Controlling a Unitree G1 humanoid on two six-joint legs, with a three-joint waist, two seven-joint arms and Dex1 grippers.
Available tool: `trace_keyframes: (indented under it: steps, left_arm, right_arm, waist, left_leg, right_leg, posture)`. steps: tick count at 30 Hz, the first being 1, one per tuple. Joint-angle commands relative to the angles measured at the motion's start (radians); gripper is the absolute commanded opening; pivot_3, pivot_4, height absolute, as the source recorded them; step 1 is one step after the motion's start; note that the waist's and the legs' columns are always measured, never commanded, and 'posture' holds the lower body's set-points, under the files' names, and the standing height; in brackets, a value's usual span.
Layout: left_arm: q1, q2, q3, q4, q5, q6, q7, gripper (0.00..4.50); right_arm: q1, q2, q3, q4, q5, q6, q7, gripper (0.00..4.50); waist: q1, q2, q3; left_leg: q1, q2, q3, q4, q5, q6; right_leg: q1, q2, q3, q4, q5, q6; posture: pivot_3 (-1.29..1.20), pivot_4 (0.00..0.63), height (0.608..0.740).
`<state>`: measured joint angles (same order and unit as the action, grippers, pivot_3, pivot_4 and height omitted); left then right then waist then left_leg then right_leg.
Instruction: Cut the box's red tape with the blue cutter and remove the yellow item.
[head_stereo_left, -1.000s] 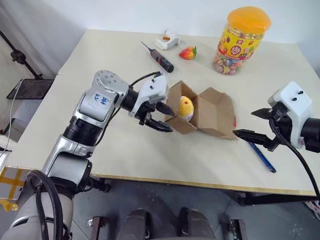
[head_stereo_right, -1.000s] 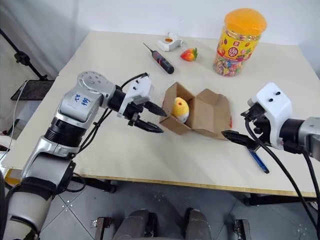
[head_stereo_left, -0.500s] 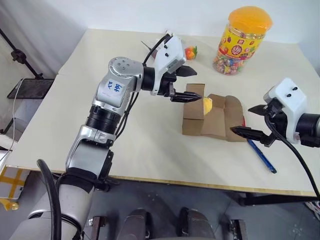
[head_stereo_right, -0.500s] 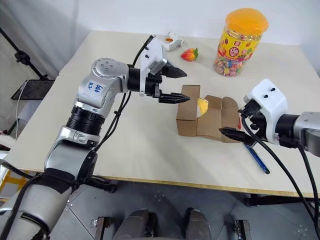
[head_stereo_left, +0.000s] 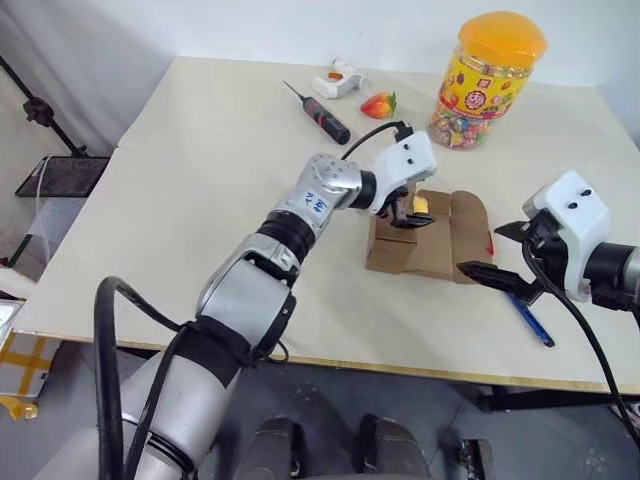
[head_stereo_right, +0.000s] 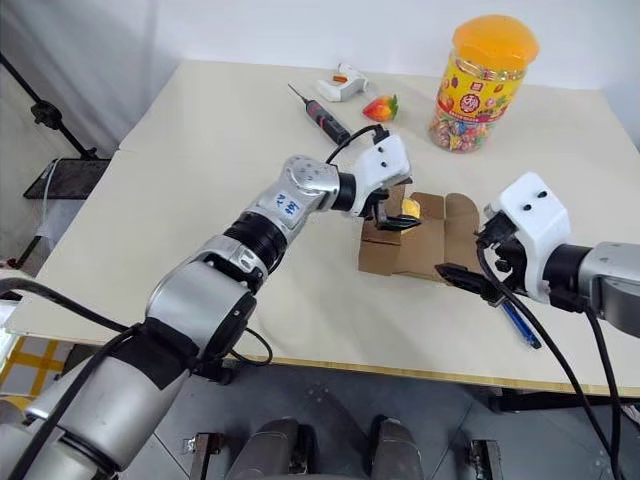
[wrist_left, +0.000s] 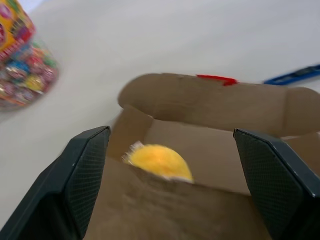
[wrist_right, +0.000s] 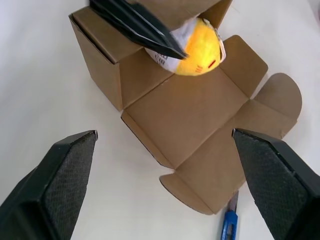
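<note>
Pale surface (head_stereo_left: 200, 200) carries the open box (head_stereo_left: 440, 240); the left gripper (head_stereo_left: 408, 215) hovers at its mouth, fingers apart. Left wrist view: yellow item (wrist_left: 159, 161) lies inside, straight ahead. Right gripper (head_stereo_right: 462, 280), fingers apart, waits beside the box.

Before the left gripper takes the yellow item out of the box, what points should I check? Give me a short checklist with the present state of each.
1. Box is open, flaps spread: ok.
2. Yellow item sits in the box opening, visible: ok.
3. Left gripper is open, its fingers on either side of the yellow item: ok.
4. Left gripper already touches the yellow item: cannot tell.
5. Right gripper is open, holds nothing and stays beside the box, out of the left gripper's way: ok.
6. Blue cutter lies on the table next to the box, clear of the opening: ok.
</note>
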<state>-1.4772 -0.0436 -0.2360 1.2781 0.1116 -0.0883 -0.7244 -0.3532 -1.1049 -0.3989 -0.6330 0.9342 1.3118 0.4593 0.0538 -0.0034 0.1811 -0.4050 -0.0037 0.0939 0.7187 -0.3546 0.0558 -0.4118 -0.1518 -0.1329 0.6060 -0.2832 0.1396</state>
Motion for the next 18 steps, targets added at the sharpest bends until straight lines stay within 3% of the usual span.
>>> trace_keyframes:
  steps: [1,5,18]
  left_arm:
    - [-0.017,0.006,-0.06,0.039,0.104,-0.016,0.03,4.19]
    - [0.004,0.061,-0.128,0.052,0.191,-0.023,-0.047,4.19]
    - [0.101,0.241,-0.16,-0.037,0.217,-0.048,-0.302,4.19]
  right_arm:
    - [0.001,0.005,-0.054,-0.035,0.011,0.019,-0.026,4.5]
    - [0.0,0.004,-0.059,-0.035,0.015,0.028,-0.034,4.5]
    - [-0.049,-0.027,0.002,0.013,-0.01,-0.014,0.01,4.5]
  waist:
    - [-0.001,0.0,0.0]
    - [-0.01,0.0,-0.001]
    - [-0.048,0.001,-0.003]
  left_leg:
    - [0.0,0.0,0.0,0.0,0.0,0.0]
    - [0.001,0.0,0.001,0.0,0.0,0.0]
    - [0.008,0.004,0.005,-0.002,0.0,0.0]
  right_leg:
    - [0.0,0.0,0.0,0.0,0.0,0.0]
    - [0.0,0.0,0.001,0.0,0.0,0.0]
    - [0.002,0.001,0.005,0.004,0.0,-0.001]
  posture:
    - [0.0,0.15,0.74]
    - [0.0,0.15,0.74]
    - [0.0,0.15,0.74]
